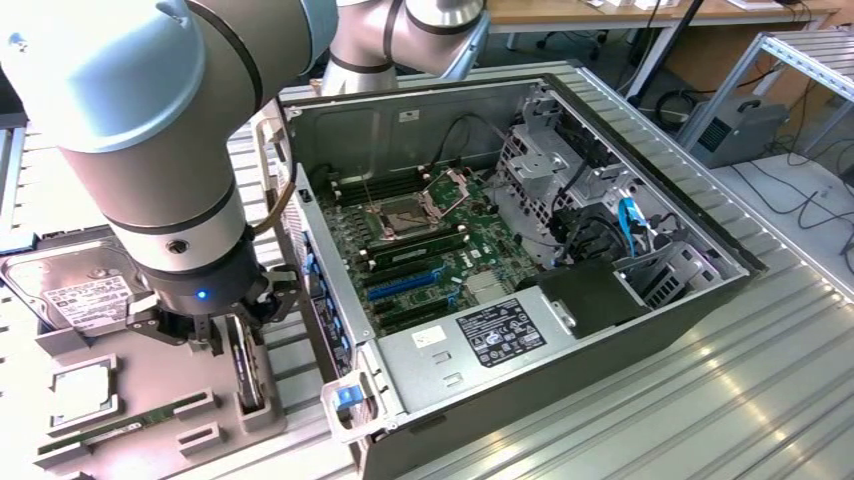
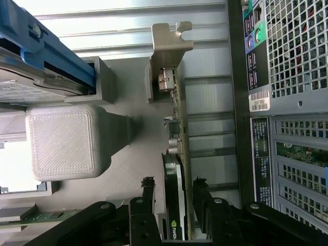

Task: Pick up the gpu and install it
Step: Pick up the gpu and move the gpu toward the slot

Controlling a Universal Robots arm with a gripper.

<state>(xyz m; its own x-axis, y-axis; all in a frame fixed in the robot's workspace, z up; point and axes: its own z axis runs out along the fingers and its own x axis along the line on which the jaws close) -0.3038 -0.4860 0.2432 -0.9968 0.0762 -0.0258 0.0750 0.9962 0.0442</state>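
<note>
The gpu stands on edge in a slot of the grey printed holder, its silver bracket at the end away from the gripper. The gripper straddles the card with its jaws open. One finger shows a sliver of gap to the fan shroud, the other sits close to the board, and nothing is held. The pick-up step is in hand, at the grasp. I judge it calls for closing squarely on the thin card, then lifting it straight up out of the slot. Beside the holder, towards the exterior view's right, the open computer case lies with its blue expansion slots unfilled.
</note>
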